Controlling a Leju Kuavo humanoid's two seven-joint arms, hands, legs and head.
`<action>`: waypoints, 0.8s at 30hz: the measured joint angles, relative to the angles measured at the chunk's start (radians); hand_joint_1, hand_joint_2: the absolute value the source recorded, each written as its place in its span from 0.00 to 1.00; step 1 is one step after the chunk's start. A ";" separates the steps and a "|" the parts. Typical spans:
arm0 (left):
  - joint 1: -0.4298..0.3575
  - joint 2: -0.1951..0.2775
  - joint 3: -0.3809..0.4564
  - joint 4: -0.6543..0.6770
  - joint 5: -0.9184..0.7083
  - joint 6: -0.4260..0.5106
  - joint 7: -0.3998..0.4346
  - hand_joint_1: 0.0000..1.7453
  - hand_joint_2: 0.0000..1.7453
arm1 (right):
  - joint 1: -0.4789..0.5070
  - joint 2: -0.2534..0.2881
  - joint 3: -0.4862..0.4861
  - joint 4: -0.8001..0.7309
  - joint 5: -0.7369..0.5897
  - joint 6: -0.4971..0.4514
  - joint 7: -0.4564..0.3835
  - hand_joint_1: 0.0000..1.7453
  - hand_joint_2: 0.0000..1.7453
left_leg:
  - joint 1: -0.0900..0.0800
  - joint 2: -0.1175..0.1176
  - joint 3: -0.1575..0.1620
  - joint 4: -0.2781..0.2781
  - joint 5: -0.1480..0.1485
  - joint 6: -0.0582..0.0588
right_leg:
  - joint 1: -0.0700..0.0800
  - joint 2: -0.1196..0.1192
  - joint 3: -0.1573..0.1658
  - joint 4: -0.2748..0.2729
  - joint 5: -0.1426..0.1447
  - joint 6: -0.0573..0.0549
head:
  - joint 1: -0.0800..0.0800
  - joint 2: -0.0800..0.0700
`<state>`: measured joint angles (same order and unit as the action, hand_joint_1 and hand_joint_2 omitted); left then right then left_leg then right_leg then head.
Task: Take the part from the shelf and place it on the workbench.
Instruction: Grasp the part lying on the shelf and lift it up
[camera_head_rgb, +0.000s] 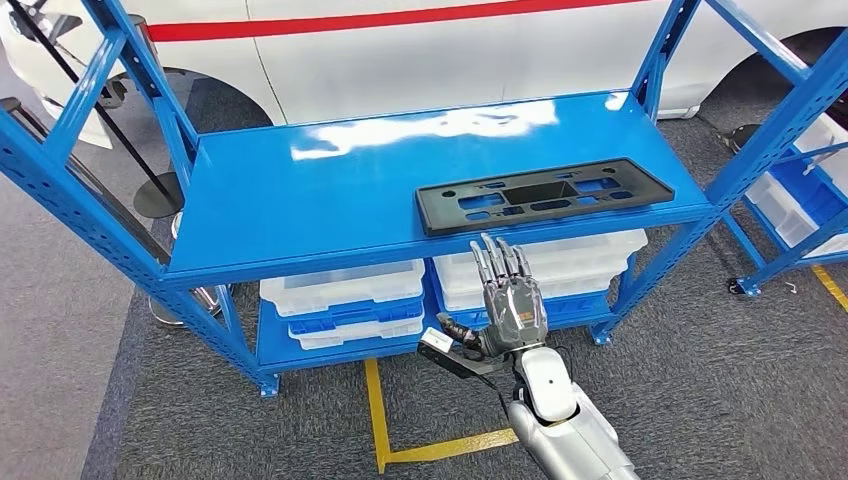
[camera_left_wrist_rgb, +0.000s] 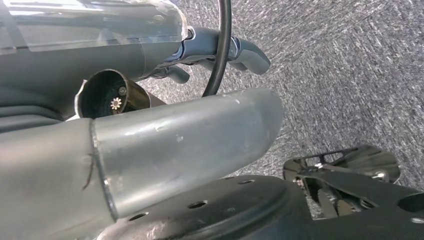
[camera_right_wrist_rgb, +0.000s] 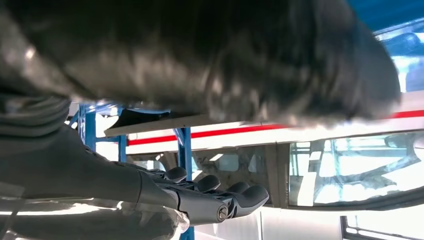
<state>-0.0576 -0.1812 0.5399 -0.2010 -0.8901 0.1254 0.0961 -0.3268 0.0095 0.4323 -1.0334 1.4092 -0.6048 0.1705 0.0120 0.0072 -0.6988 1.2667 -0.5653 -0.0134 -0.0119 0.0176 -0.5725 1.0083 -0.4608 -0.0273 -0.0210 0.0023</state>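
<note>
The part (camera_head_rgb: 545, 193) is a long flat black plastic panel with cut-outs, lying near the front right of the blue shelf's top board (camera_head_rgb: 320, 200). My right hand (camera_head_rgb: 510, 295) reaches up just below and in front of the shelf edge, under the part's left half, fingers stretched out and holding nothing. The right wrist view has its dark fingers (camera_right_wrist_rgb: 215, 196) straight, with the thumb a blur close to the lens. My left hand (camera_left_wrist_rgb: 190, 135) hangs over grey carpet, its thumb and fingers (camera_left_wrist_rgb: 240, 52) apart and empty.
White plastic bins (camera_head_rgb: 345, 295) fill the lower shelf level. A white car (camera_head_rgb: 450, 50) with a red stripe stands behind the shelf. A second blue rack (camera_head_rgb: 800, 190) with bins is at the right. Yellow tape (camera_head_rgb: 375, 410) marks the carpet in front.
</note>
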 joint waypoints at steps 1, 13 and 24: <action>0.000 0.000 0.000 0.000 0.000 0.000 0.000 0.00 0.00 | 0.000 0.000 0.000 0.000 0.006 -0.001 0.003 0.00 0.00 | 0.002 0.000 0.014 -0.038 0.031 -0.001 | -0.001 0.002 0.001 0.003 -0.003 0.002 | 0.000 0.000; -0.001 0.000 0.002 0.000 -0.008 0.000 -0.001 0.00 0.00 | 0.004 0.000 -0.008 -0.010 0.070 -0.027 0.033 0.00 1.00 | 0.000 -0.004 0.116 -0.253 0.109 0.050 | -0.003 -0.008 -0.107 0.236 -0.128 0.051 | 0.002 0.000; -0.005 -0.002 0.009 0.000 -0.017 -0.001 -0.001 0.00 0.00 | 0.001 -0.001 -0.043 -0.019 0.131 -0.026 0.067 0.00 1.00 | -0.006 0.000 0.134 -0.245 0.081 0.017 | 0.003 -0.014 -0.023 0.018 0.002 0.020 | 0.002 0.000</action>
<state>-0.0623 -0.1829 0.5486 -0.2010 -0.9070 0.1245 0.0954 -0.3262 0.0084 0.3898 -1.0520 1.5404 -0.6306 0.2371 0.0056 0.0068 -0.5650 1.0217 -0.4843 0.0035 -0.0087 0.0035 -0.5960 1.0263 -0.4587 -0.0072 -0.0185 0.0023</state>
